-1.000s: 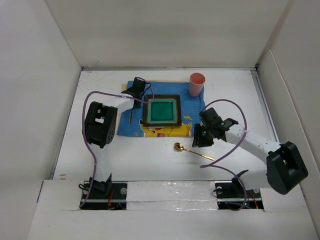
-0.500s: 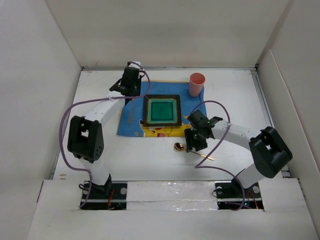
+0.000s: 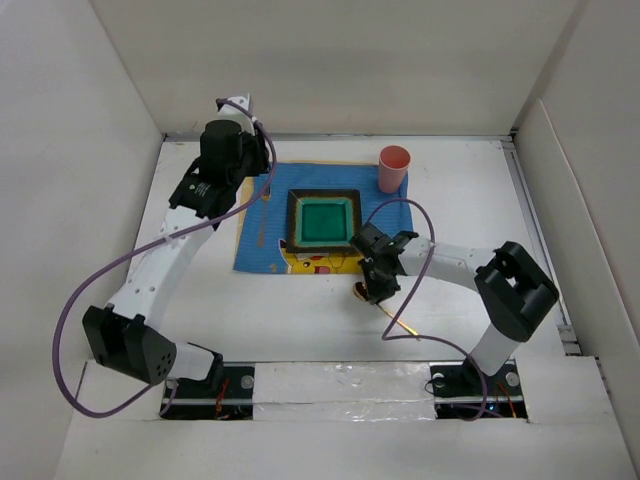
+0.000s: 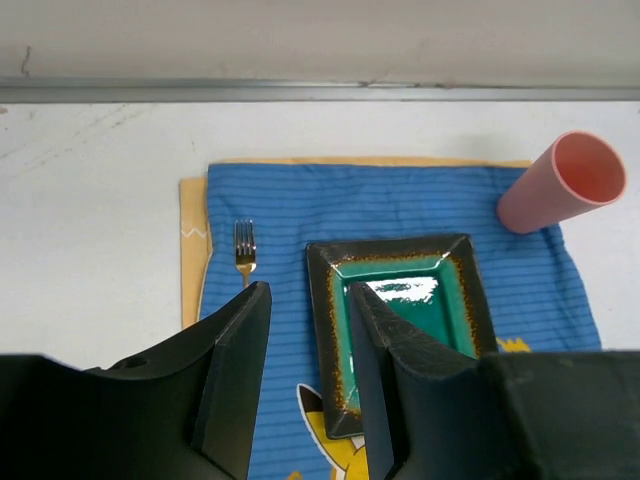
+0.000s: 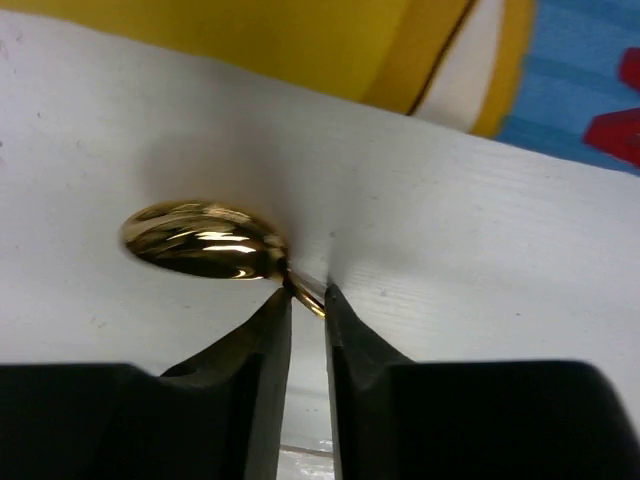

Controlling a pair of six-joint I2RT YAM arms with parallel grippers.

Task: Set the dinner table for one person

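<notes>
- Done: plate (image 3: 325, 221) set on the dinner table (image 3: 470, 200), fork (image 4: 244, 250) left of plate, cup (image 3: 393, 168) beyond its right corner.
- To do: spoon (image 5: 205, 243) lies just in front of plate; my right claw (image 5: 305, 300) pinches its neck.
- My left claw (image 4: 307, 290) hangs raised left of plate, ajar, empty.

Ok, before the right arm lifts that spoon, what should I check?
1. Right gripper straddling the neck of the spoon: ok.
2. Firm clamp on the neck: cannot tell.
3. Placemat strip right of the plate free: ok.
4. Fork lying on the mat left of the plate: ok.
5. Left gripper open, empty, away from the spoon: ok.
</notes>
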